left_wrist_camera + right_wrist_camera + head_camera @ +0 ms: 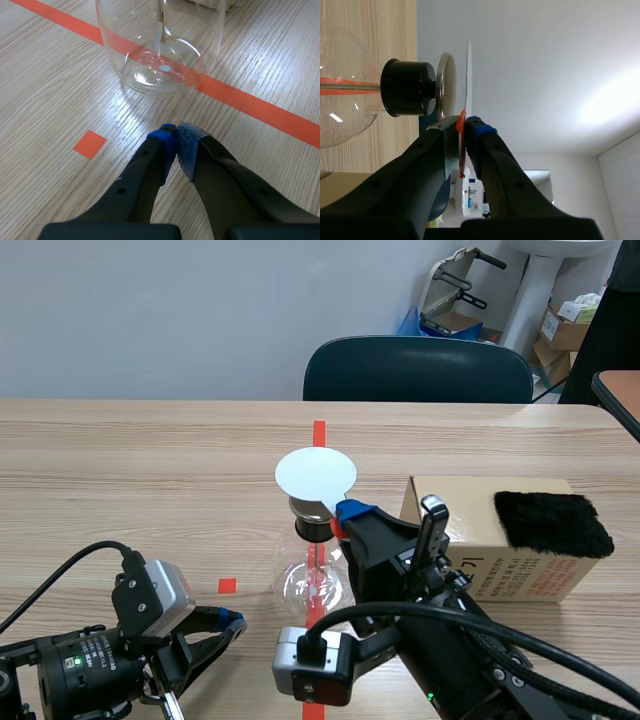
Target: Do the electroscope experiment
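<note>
The electroscope is a clear glass flask (312,582) with a black stopper (310,522) and a metal disc (446,85) on top, standing on the orange tape line at mid table. My right gripper (345,515) is shut on the red handle (461,142) of a white round plate (315,474). The plate hangs level just over the metal disc, and the right wrist view shows a thin gap between them. My left gripper (232,621) rests low on the table left of the flask (160,45), its blue pads (162,145) shut on nothing.
A cardboard box (500,550) with a black fur pad (550,522) on top stands right of the electroscope, close to my right arm. A dark chair (418,370) stands behind the far table edge. A small orange tape square (90,144) lies beside my left gripper.
</note>
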{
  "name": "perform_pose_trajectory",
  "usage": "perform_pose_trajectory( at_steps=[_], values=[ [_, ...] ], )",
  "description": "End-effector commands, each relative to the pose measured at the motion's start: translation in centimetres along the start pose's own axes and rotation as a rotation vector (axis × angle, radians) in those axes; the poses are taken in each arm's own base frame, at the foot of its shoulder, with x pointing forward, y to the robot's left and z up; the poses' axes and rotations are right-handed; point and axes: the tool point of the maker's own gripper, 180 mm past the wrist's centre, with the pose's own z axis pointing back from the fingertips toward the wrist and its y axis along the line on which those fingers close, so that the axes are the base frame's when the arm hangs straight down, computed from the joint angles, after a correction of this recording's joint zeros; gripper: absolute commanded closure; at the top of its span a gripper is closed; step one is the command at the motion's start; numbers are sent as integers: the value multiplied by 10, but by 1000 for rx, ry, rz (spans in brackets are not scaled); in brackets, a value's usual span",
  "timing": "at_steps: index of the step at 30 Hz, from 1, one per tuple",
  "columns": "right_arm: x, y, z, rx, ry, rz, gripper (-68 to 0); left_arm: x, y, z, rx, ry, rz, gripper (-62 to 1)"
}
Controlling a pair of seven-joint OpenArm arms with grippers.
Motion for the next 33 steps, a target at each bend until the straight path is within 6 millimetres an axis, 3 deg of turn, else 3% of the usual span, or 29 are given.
perform_pose_trajectory(
  at_steps=[1, 10, 26, 33],
  values=[
    [-5, -9, -2, -29, -3, 26, -4, 13, 1, -3, 3, -42, -2, -40],
    [-11, -9, -2, -30, 32, 26, -4, 13, 1, -3, 3, -42, -2, -40],
    [-85, -10, 16, -35, 455, 19, -4, 13, 1, -3, 3, -42, -2, -40],
    [-104, -10, 27, -36, 578, 17, -4, 13, 1, -3, 3, -42, -2, -40]
  ],
)
